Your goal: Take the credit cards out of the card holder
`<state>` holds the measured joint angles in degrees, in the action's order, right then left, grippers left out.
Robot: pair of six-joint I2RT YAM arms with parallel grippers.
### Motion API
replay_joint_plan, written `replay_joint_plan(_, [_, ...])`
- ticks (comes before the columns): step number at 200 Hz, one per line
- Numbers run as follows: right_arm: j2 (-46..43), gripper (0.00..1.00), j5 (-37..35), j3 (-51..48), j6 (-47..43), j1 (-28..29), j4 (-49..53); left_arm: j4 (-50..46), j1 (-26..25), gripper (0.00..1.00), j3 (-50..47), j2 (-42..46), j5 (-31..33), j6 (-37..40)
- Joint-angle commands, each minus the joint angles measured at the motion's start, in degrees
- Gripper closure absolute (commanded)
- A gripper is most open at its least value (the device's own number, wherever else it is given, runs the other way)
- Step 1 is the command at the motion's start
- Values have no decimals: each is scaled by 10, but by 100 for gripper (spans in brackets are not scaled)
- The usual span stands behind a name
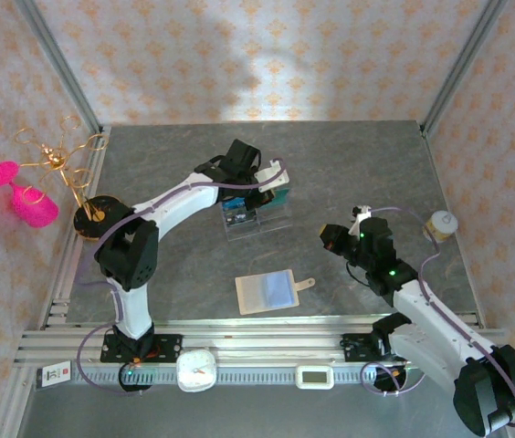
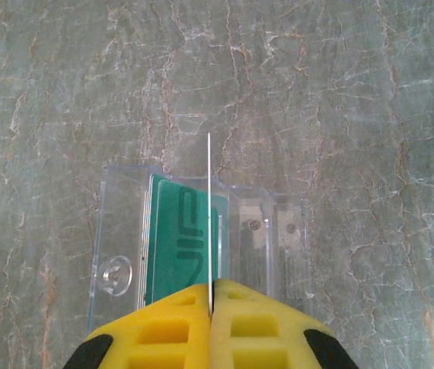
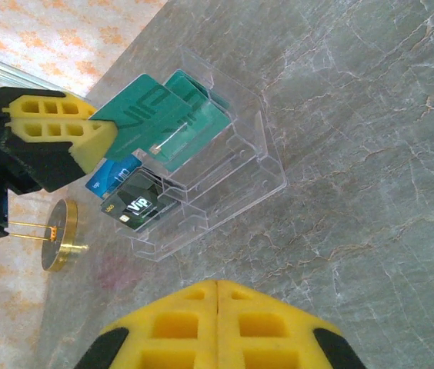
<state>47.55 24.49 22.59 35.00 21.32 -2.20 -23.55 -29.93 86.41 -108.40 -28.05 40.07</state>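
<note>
Grey marble table (image 1: 349, 155) boxed by patterned walls (image 1: 267, 55), bare toward the far edge; wallet (image 1: 267, 294) open by the near edge at mid-width, tray (image 1: 239, 224) mid-table below left gripper (image 2: 210, 300) clenched on a teal card (image 3: 136, 119), right gripper (image 3: 217, 296) pressed shut, empty, toward the right edge.

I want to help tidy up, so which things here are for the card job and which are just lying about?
For the job: tan card holder, teal card in the left pincer, clear tray of cards.
Lying about: pink goblet, gold wire stand, small jar, white clock.
</note>
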Motion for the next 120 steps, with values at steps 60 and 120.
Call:
replay_joint_plan(60, [1,100,6,14,-10,-5,-13,17,7,100,33,-34,23,16])
replay_joint_plan(120, [1,100,16,13,-8,-5,-19,17,9,100,28,-36,23,14])
